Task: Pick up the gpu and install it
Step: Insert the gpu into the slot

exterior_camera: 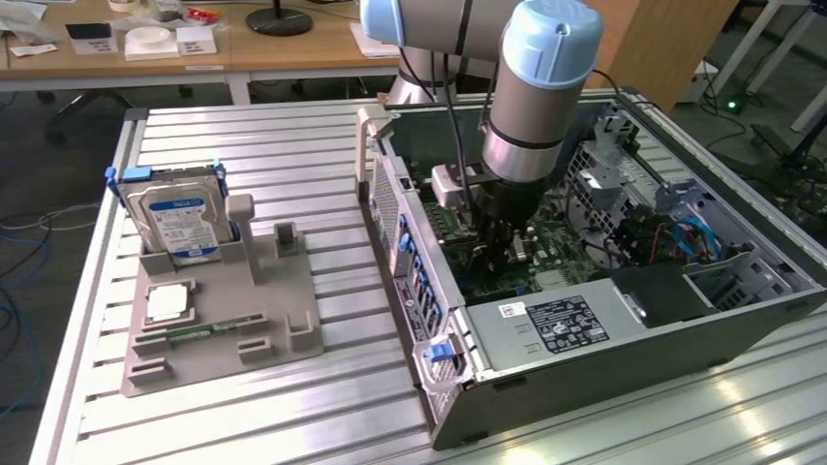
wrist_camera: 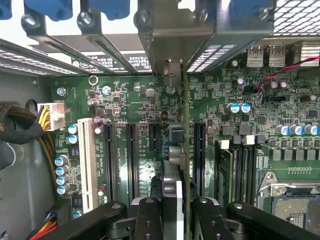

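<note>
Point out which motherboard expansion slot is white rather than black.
The long white slot, outermost in the row of slots, on the side toward the yellow-wired power connector. The other slots beside it are black.

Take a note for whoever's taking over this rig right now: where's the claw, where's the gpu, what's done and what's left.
Claw: shut on the gpu, held edge-on inside the open computer case.
Gpu: lifted off the grey parts holder, now over the motherboard by the expansion slots, its bracket toward the rear slot covers.
Done: pick-up.
Left: seating in a slot; not yet visibly seated.
</note>
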Controlling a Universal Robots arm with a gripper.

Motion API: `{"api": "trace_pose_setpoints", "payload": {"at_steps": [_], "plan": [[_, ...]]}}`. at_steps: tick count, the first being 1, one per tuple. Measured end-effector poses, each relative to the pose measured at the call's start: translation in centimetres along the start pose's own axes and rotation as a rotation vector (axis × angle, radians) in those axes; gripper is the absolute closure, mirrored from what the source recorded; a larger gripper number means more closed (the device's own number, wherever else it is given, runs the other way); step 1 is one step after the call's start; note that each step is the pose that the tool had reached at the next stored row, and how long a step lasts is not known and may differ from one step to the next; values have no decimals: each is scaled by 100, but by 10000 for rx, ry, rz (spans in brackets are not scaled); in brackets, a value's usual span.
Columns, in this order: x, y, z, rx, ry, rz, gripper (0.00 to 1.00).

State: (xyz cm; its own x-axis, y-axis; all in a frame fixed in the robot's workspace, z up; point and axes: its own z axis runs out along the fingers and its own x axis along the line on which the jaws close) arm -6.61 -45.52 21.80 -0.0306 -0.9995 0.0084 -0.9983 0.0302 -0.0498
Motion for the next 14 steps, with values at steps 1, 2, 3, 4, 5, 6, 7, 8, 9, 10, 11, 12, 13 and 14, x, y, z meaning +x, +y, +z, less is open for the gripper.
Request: {"api": "trace_pose_setpoints", "payload": {"at_steps": [1,2,3,4,5,6,7,8,9,10,11,12,13,14], "plan": [[0,0,1,0,0,0,72],[0,0,1,0,0,0,72],[0,0,2,0,-1,0,72],[0,0,3,0,-2,0,72],[0,0,3,0,-2,0,72],[0,0,3,1,-3,1,72],[0,0,4,1,-2,0,72],[-1,0,9,1,-4,0,72],[-1,0,21,2,-5,0,72],[-1,1,39,5,-3,-1,72],[0,2,53,-5,8,-2,72],[0,3,67,-4,6,-2,72],[1,4,74,-2,2,-1,72],[1,4,75,-1,1,-1,72]]}}
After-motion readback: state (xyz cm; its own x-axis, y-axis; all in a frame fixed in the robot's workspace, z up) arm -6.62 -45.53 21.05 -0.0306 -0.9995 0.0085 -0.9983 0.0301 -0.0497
